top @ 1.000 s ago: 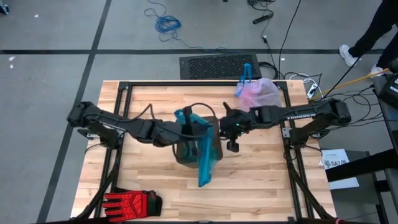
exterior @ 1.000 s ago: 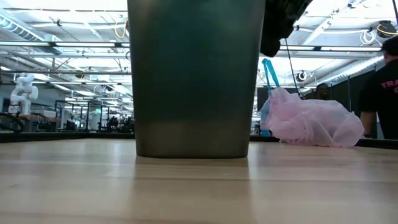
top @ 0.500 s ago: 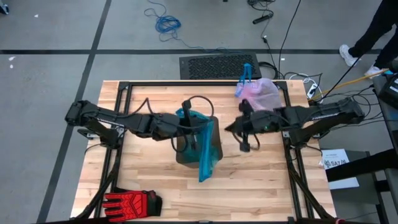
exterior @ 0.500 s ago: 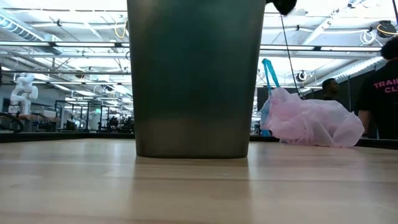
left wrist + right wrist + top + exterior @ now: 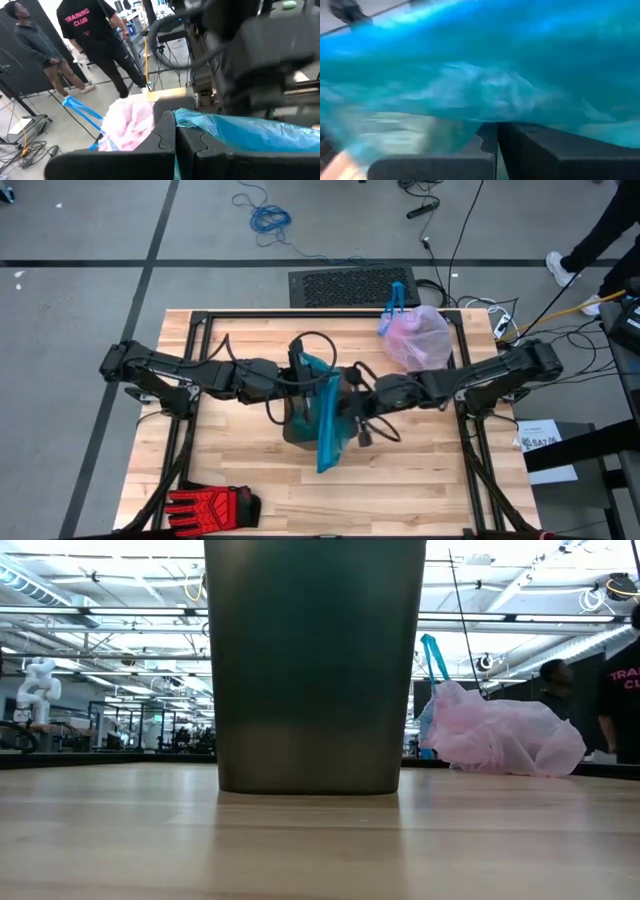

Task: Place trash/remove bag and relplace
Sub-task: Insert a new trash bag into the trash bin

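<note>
- The bin [image 5: 312, 420] stands mid-surface, with the teal bag [image 5: 328, 425] held up over it and reaching out past the near rim.
- The left hand [image 5: 300, 370] sits at the bin's far-left rim, clamped on the teal bag's edge.
- The right hand [image 5: 352, 402] is at the bin's right rim, fingers together, pressed against the teal bag; whether it grips the plastic is unclear.
- The pink bag [image 5: 416, 335] lies at the far-right corner of the surface [image 5: 420, 480], well apart from both hands.
- A red glove [image 5: 212, 506] lies at the near-left corner.
</note>
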You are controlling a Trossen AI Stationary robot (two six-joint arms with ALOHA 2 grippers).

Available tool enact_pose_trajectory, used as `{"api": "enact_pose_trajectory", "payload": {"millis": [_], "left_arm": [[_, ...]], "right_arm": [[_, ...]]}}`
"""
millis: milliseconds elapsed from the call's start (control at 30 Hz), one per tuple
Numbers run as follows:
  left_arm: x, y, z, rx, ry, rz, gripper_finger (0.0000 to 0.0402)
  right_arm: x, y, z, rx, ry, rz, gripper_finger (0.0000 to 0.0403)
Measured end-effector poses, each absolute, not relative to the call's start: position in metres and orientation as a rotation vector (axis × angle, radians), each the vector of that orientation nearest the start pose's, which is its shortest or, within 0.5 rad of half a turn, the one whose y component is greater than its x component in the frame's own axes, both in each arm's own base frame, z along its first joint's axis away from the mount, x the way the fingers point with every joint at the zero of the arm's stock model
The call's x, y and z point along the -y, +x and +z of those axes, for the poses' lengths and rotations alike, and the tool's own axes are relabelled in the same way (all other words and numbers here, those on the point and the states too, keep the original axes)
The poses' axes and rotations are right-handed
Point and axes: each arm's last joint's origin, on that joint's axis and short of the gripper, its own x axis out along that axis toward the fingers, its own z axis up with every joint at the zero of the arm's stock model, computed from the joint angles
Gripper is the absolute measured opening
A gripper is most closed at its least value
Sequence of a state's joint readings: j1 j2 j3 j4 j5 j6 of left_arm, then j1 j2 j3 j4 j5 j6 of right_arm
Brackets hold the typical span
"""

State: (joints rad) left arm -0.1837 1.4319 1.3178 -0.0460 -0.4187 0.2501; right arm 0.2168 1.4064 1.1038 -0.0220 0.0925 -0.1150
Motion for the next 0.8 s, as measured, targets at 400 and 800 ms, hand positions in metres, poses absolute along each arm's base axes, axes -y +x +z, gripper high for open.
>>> {"api": "enact_pose_trajectory", "payload": {"millis": [400, 800], "left_arm": [[0.049, 0.322, 0.379, -0.220, 0.302, 0.235, 0.0000], [0.055, 0.317, 0.379, -0.241, 0.321, 0.311, 0.0000]], "right_arm": [[-0.040, 0.334, 0.289, -0.437, -0.039, 0.055, 0.0000], [-0.068, 0.282, 0.343, -0.282, -0.167, 0.158, 0.0000]]}}
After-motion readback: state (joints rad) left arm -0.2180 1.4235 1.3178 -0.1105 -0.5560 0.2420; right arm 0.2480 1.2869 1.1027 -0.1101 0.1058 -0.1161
